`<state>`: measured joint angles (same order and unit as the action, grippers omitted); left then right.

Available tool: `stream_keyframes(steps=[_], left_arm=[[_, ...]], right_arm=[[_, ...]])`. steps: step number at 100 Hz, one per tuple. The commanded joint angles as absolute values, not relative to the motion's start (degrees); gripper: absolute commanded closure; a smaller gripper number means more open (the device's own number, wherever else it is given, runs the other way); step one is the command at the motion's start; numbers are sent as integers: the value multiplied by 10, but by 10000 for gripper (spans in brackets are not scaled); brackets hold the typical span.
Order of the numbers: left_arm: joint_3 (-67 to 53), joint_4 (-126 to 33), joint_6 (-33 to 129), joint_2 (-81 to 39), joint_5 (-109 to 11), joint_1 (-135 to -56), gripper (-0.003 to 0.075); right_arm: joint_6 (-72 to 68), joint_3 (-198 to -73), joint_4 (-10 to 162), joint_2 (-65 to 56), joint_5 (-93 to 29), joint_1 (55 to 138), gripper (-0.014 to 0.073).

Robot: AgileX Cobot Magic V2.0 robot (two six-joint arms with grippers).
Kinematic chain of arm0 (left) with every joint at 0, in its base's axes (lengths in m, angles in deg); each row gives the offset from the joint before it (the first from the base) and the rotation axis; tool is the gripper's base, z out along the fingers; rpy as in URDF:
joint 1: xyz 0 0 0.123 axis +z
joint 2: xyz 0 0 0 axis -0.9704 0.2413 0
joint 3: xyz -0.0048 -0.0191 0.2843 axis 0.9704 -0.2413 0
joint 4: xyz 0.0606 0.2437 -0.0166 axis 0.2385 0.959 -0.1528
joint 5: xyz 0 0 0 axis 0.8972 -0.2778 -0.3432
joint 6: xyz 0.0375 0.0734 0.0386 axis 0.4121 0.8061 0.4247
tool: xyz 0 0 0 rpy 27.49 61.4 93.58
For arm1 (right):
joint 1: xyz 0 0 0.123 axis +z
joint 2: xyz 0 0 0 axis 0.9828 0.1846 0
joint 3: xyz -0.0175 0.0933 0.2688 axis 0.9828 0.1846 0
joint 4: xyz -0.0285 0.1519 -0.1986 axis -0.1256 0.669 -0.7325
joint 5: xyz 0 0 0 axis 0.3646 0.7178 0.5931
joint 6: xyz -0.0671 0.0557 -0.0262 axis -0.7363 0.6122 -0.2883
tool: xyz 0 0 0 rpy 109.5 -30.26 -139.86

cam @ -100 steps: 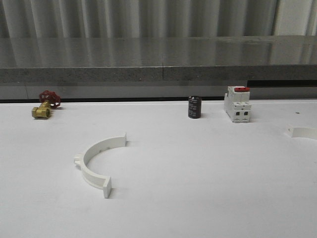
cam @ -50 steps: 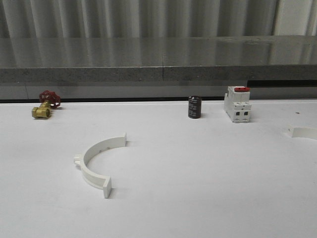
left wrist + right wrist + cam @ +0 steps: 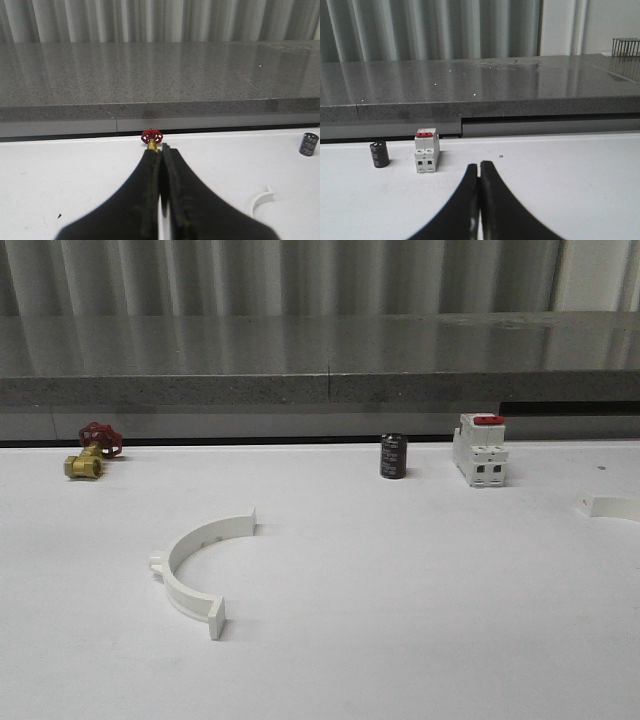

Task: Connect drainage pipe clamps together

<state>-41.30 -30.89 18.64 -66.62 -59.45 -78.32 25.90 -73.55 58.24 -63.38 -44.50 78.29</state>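
On my front camera I see one drainage pipe clamp half (image 3: 195,565) lying flat on the white table (image 3: 400,620), left of centre, its open side facing right and one flat end tab toward me. The second clamp half (image 3: 610,506) sits well apart from it at the far right edge of the table, cut off by the frame so I can make out just one end. Along the back of the table I have a brass valve with a red handle (image 3: 91,451) at the left, a black cylinder (image 3: 392,456) near the middle, and just to its right a white breaker with a red top (image 3: 479,449). Behind them runs a grey stone ledge (image 3: 320,360). On my left wrist camera the left gripper (image 3: 161,150) has its jaws pressed together with nothing between them, tips lined up with the valve beyond; an end of the near clamp half curves in beside the fingers. On my right wrist camera the right gripper (image 3: 479,167) is likewise closed on nothing, hovering over bare table, with the breaker and cylinder standing off to one side ahead of it.
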Motion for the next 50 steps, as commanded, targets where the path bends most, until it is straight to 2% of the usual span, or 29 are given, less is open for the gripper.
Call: stream_keyframes(steps=[1, 26, 50], left_arm=[[-398, -319, 185, -660, -547, -783, 741], [-398, -319, 185, -660, -547, -783, 741], [-398, -319, 185, -660, -547, -783, 741]], right_arm=[[259, -764, 576, -645, -486, 781, 659], [259, -867, 561, -626, -337, 781, 659], [259, -981, 561, -526, -236, 781, 659]])
